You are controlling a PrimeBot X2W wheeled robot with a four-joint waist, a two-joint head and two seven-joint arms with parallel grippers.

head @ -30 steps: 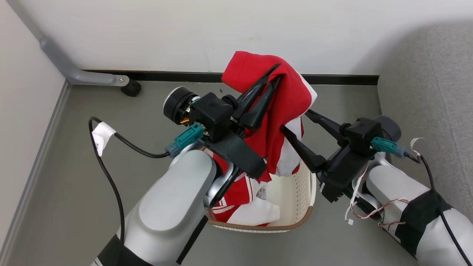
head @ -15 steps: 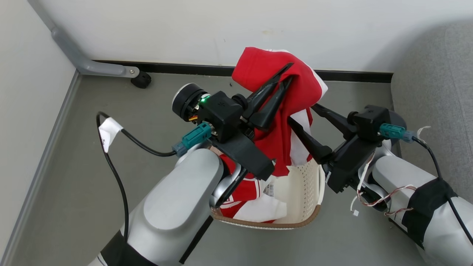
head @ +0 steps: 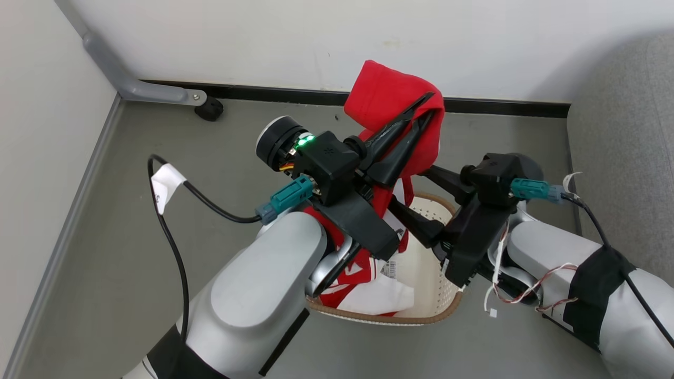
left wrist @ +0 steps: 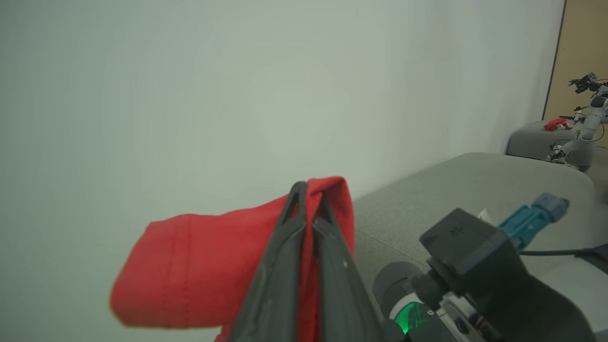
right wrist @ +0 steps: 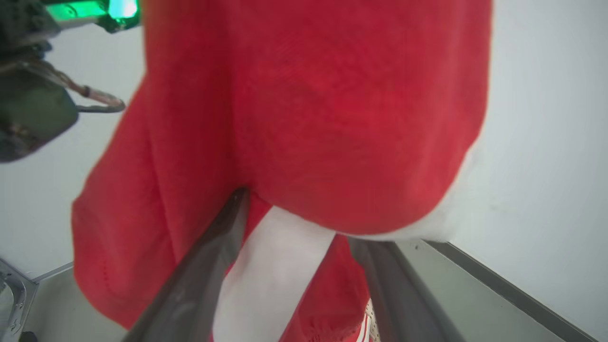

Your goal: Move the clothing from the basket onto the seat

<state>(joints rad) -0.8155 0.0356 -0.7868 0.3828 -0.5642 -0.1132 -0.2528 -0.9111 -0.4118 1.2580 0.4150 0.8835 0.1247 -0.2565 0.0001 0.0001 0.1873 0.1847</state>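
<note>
1. Jaws first: pressed together on the left gripper [head: 429, 104], pinching a fold of red garment [head: 389, 95] right at the tips.
2. Holding that garment up in the air above the basket [head: 437, 310], over its far rim, loose end drooping down toward the inside.
3. Over to the right gripper [head: 408, 189]: jaws spread wide, one on each side of the hanging fabric, not closed on it.
4. Looking along those two fingers [right wrist: 204, 275] from the right wrist: white panel in the gap, red folds bunched over the tips.
5. Down in the basket: more clothing [head: 368, 300], red and white, heaped against the near rim and the left side, partly hidden under the left arm.
6. Bare perforated wall showing on the basket's right side, brown rim running round the near edge.
7. Basket down on the grey floor [head: 105, 237], with the seat [head: 621, 131] off to its right; gap between the two hidden by the right arm, so cannot tell whether touching.
8. From the left wrist: grey seat cushion stretching away behind the right gripper, held garment up against the pale wall, well clear of the seat.
</note>
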